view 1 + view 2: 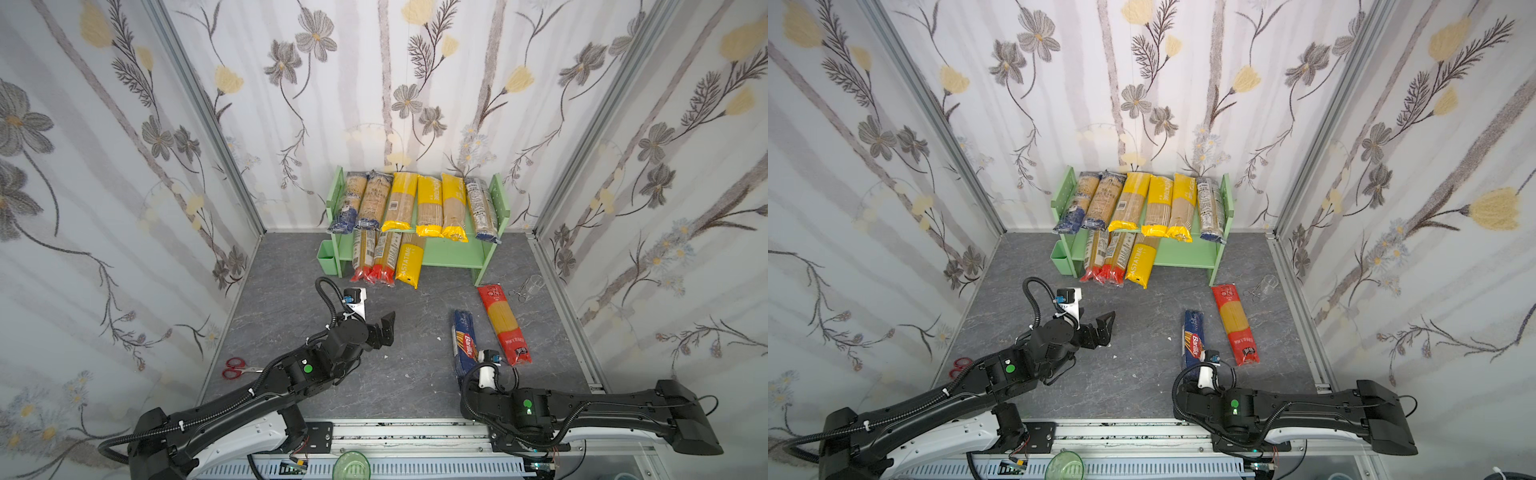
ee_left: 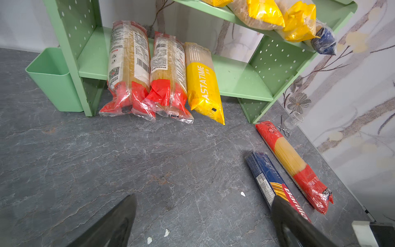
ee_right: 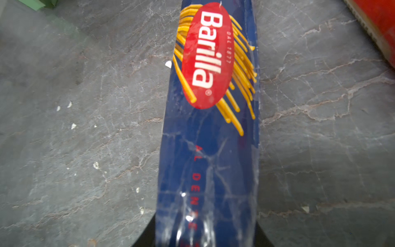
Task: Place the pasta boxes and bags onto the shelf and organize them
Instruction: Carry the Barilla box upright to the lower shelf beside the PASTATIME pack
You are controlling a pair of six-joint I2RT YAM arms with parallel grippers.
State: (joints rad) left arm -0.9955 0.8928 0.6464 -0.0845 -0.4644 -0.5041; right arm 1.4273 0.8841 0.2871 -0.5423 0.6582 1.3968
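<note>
The dark-blue Barilla box (image 1: 465, 338) (image 3: 209, 128) lies on the grey floor, front right. My right gripper (image 3: 207, 233) is shut on its near end, a finger pressed on each long side. A red-ended spaghetti bag (image 1: 503, 324) (image 2: 292, 164) lies just right of the box. The mint-green shelf (image 1: 453, 253) (image 2: 235, 79) stands at the back wall, with several packs across its top tier. Two red-ended bags (image 2: 147, 70) and a yellow pack (image 2: 203, 81) sit on the left of the lower tier. My left gripper (image 1: 386, 328) (image 2: 205, 200) hovers open and empty, left of centre.
A green square cup (image 1: 328, 257) hangs at the shelf's left side. Red scissors (image 1: 232, 368) lie by the left wall. A small glass beaker (image 1: 532, 284) and metal forceps (image 1: 519, 293) sit near the right wall. A green bowl (image 1: 351, 465) rests on the front rail.
</note>
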